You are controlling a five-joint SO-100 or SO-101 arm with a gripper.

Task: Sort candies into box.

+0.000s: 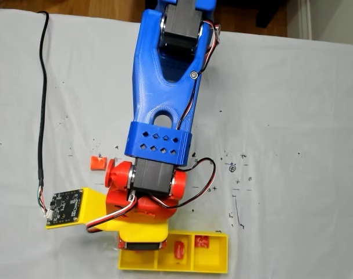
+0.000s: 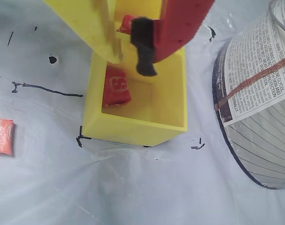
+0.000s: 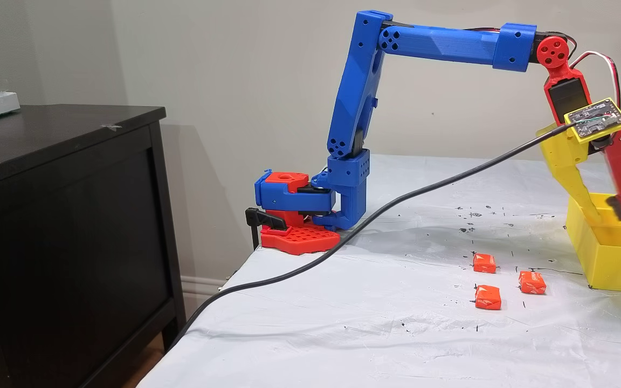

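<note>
Arm reaches forward, forearm level, wrist bent down; gripper [image 3: 607, 207] points downward, its yellow and red jaws parted.
</note>
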